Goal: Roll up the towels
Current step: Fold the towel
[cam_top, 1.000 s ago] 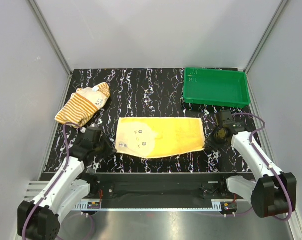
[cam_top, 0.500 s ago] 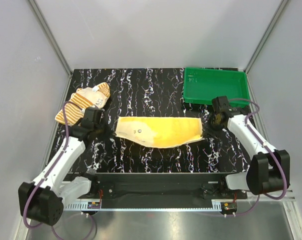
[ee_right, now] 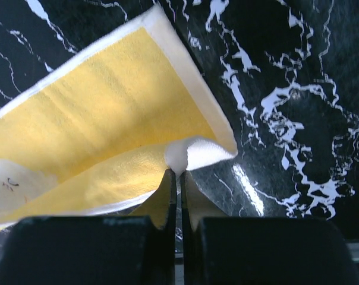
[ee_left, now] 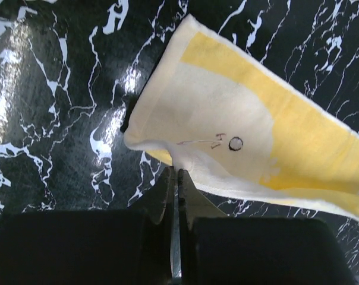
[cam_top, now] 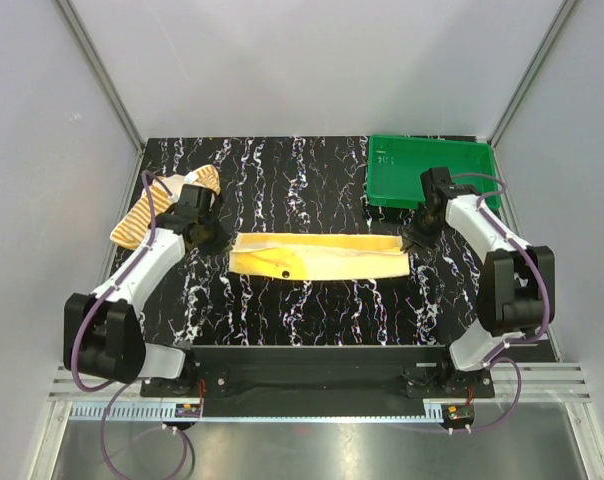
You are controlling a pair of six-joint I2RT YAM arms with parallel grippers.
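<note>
Top external view shows the yellow towel (cam_top: 317, 258) folded into a strip at the table's (cam_top: 302, 180) middle, left gripper (cam_top: 218, 238) and right gripper (cam_top: 412, 240) each pinching an end corner, striped towel (cam_top: 132, 228) at the left edge; laying both ends down level should keep edges straight for rolling.

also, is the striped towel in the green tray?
No, the striped towel lies bunched on the table at its far left, well apart from the green tray at the far right.
</note>
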